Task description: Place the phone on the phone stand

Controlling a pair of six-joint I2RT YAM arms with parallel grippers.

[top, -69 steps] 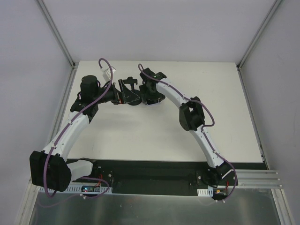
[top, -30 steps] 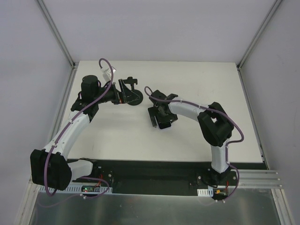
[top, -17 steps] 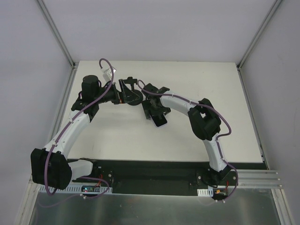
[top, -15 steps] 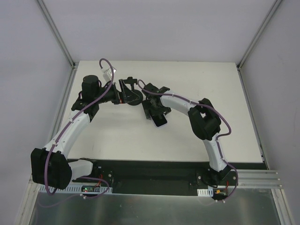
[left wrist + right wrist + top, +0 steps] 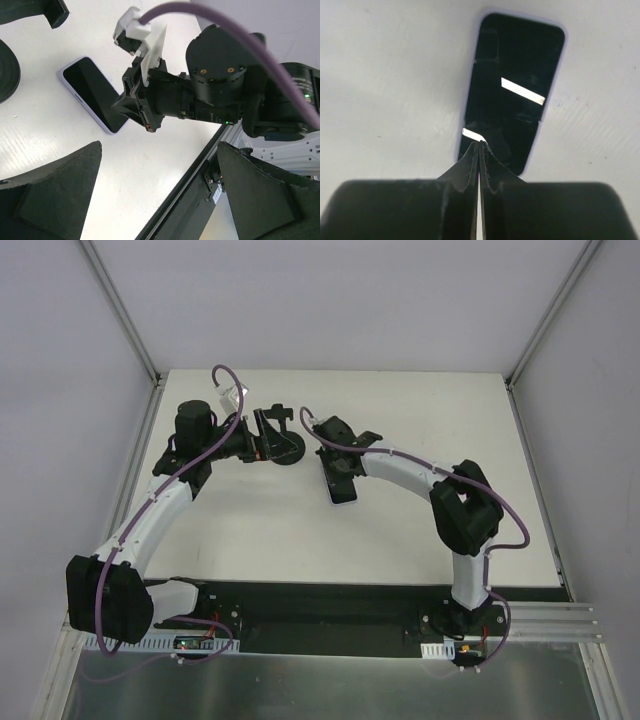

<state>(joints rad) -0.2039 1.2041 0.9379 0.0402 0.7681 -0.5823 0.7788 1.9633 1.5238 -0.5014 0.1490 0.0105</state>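
Your phone [image 5: 341, 490] lies flat, screen up, on the white worktop [image 5: 430, 420], apart from the stand. Your right gripper [image 5: 479, 146] has its jaws pressed together on nothing, tips over one end of the screen; you cannot tell whether they touch the glass. Farther back and left, the black phone stand [image 5: 286, 448] sits upright, with your left gripper [image 5: 160, 150] just beside it, jaws spread wide and empty.
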